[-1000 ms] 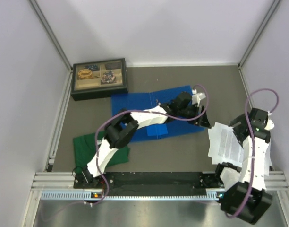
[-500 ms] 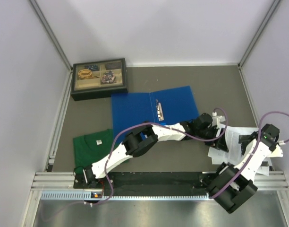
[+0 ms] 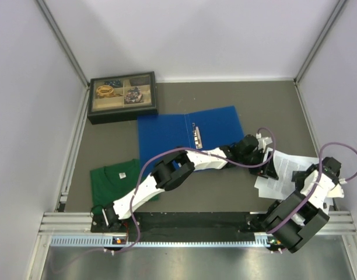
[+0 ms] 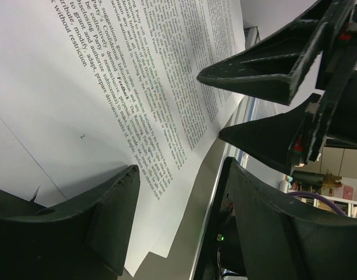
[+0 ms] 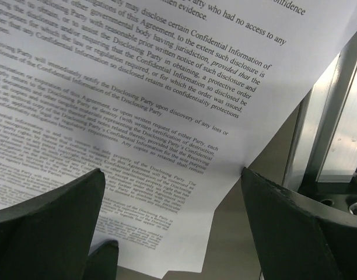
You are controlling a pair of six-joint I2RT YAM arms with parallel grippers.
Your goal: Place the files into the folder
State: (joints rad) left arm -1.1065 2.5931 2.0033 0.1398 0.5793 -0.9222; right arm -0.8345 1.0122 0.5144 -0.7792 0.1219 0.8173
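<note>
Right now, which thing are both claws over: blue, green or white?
The white one: the printed sheets by the right edge. The left gripper and right gripper both stand open over them; the blue folder and green shirt lie apart.

It looks like a robotics lab test cell: plain white panel walls [image 3: 190,35] and aluminium frame rails [image 3: 63,44] enclose a grey surface [image 3: 272,105].

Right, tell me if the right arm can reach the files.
Probably yes: the right end effector hangs open just over the files, nothing between, though the left end effector crowds them.
</note>
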